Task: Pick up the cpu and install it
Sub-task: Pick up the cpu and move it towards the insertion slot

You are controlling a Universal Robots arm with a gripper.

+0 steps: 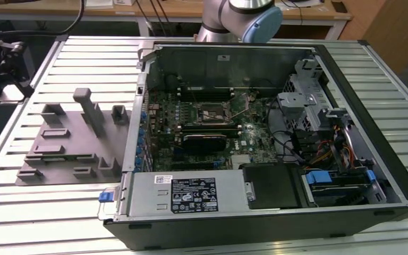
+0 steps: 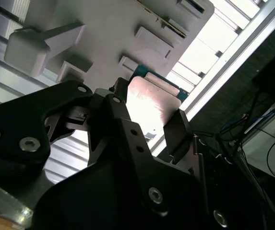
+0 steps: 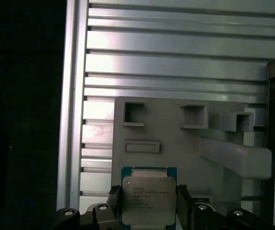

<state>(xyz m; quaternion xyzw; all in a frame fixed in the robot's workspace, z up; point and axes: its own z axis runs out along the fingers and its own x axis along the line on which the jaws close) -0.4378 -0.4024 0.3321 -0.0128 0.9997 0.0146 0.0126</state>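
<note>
The cpu (image 3: 149, 197) is a small square chip with a shiny metal top and a green edge. It sits between the two black fingers of my gripper (image 3: 149, 206), which is shut on it from both sides. In the second wrist view the cpu (image 2: 149, 103) glares bright between the fingers (image 2: 178, 129). It is over the grey fixture plate (image 3: 175, 129), and it no longer touches the plate. The black socket (image 1: 211, 112) lies in the middle of the motherboard inside the open computer case (image 1: 395, 159).
The grey fixture plate (image 1: 69, 143) with raised blocks and a tall post (image 1: 91, 109) lies on the slatted metal table (image 1: 69, 58), at the exterior view's left of the case. The arm's base (image 1: 239, 18) stands behind the case. Cables and drive cages fill the case's right side.
</note>
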